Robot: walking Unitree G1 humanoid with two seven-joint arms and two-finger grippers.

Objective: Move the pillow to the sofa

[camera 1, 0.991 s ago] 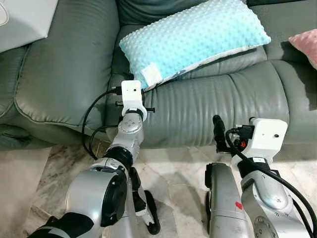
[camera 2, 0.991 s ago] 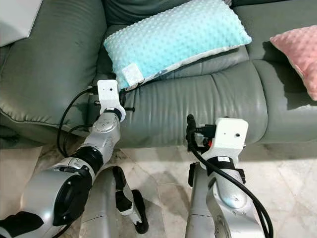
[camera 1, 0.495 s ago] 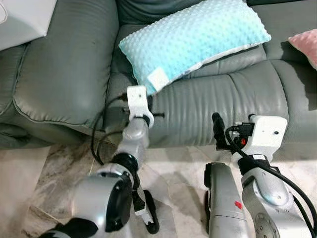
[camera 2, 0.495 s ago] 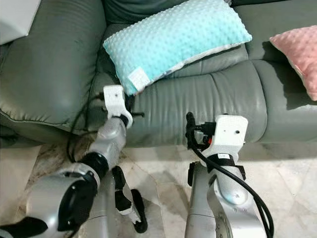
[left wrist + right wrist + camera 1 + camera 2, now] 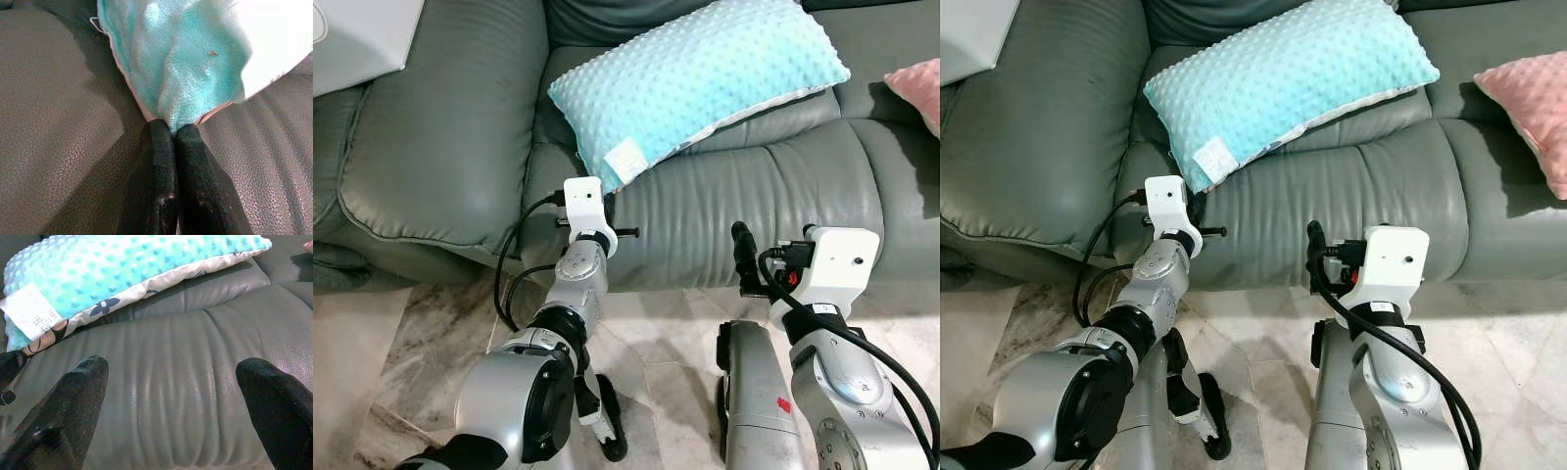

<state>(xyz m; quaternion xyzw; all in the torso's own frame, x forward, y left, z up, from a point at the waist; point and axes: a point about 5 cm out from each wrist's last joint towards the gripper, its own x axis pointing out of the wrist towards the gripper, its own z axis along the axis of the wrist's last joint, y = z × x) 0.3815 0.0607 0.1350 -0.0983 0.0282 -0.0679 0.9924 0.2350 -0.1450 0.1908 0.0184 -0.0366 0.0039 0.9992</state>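
Observation:
A teal dotted pillow [image 5: 695,73] with a white label lies slanted on the grey sofa's seat [image 5: 754,196], its low corner hanging over the seat's front left. My left gripper [image 5: 173,128] is shut on that corner, both black fingers pressed together with teal fabric pinched between the tips. The left wrist [image 5: 584,201] stands right below the label. My right gripper [image 5: 176,396] is open, its fingers spread wide before the seat front, well apart from the pillow. One of its black fingers [image 5: 742,253] sticks up beside the white wrist.
A pink pillow [image 5: 920,83] lies on the sofa at the far right. The broad grey armrest [image 5: 431,127] is on the left, with a white object [image 5: 357,34] behind it. Marble floor [image 5: 646,333] runs under both arms.
My left arm has shifted slightly right and closer to the seat front, and the pillow's labelled corner has moved a little right with it. The right arm has stayed still.

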